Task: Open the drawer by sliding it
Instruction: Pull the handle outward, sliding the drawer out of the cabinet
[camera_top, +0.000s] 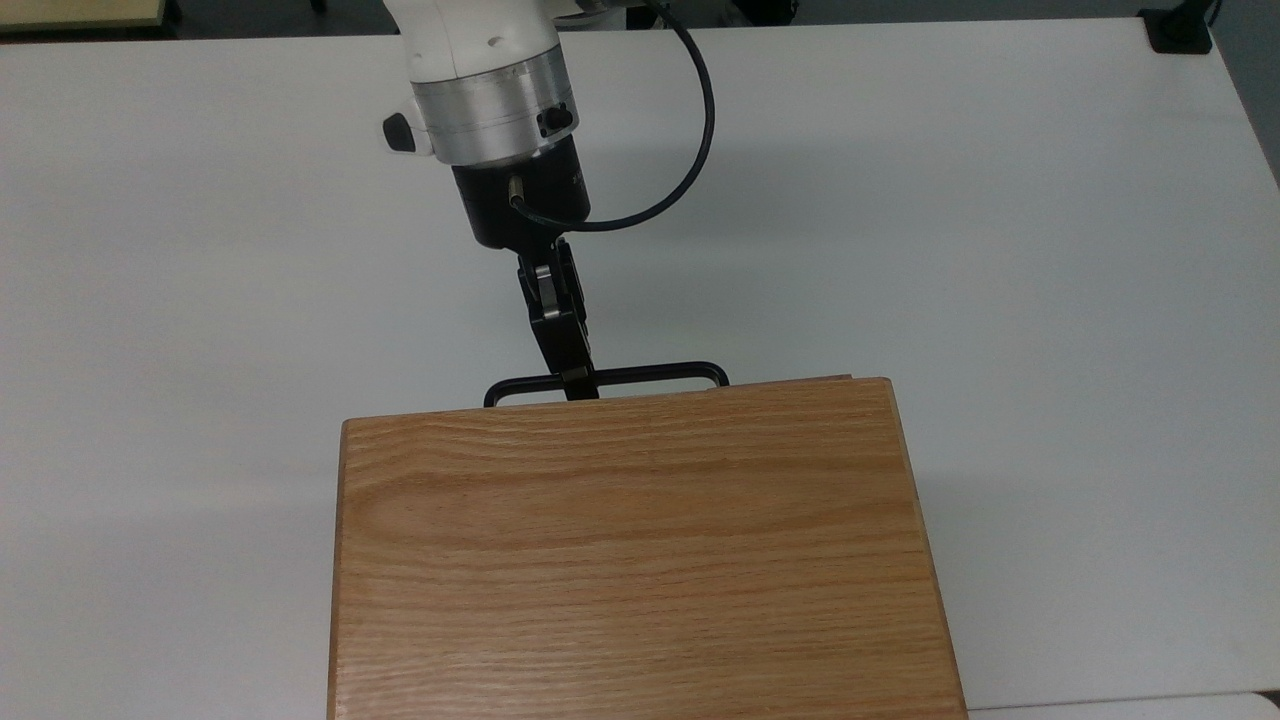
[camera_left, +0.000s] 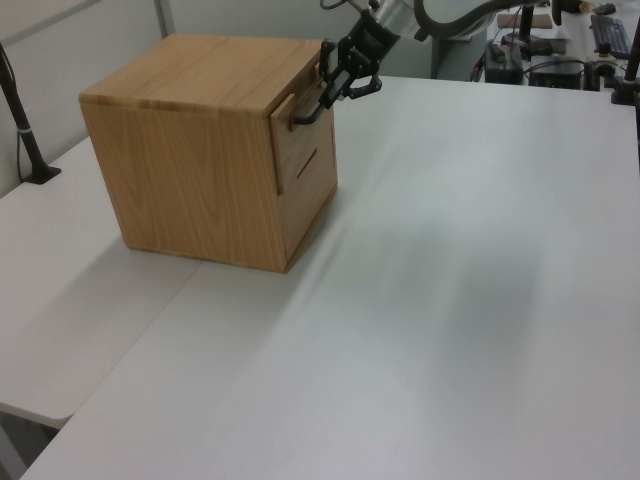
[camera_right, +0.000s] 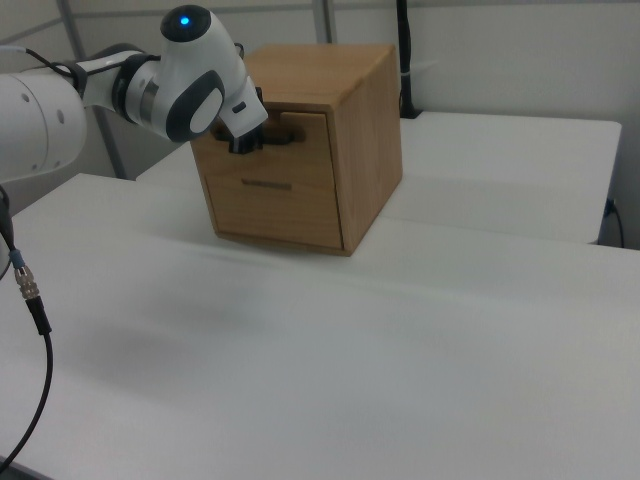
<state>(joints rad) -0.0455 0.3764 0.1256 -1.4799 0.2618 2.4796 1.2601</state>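
Observation:
The drawer (camera_left: 296, 143) is the upper one in an oak cabinet (camera_left: 195, 170); its front (camera_right: 300, 152) stands slightly proud of the cabinet face. In the top view a thin strip of the drawer front (camera_top: 790, 380) peeks past the cabinet's top panel (camera_top: 630, 550). The black bar handle (camera_top: 660, 374) runs along that edge. My gripper (camera_top: 578, 384) reaches down at a slant and is shut on the handle left of its middle. In the left view the gripper (camera_left: 331, 94) clamps the handle (camera_left: 306, 110) near its far end. The arm's wrist (camera_right: 200, 90) hides the grip in the right view.
A second drawer (camera_right: 272, 205) sits shut below the first. The cabinet stands on a white table (camera_top: 1000, 250) with open surface in front of the drawers. A black cable (camera_top: 690, 150) loops off the wrist. A black post (camera_left: 22, 130) stands at the left view's left edge.

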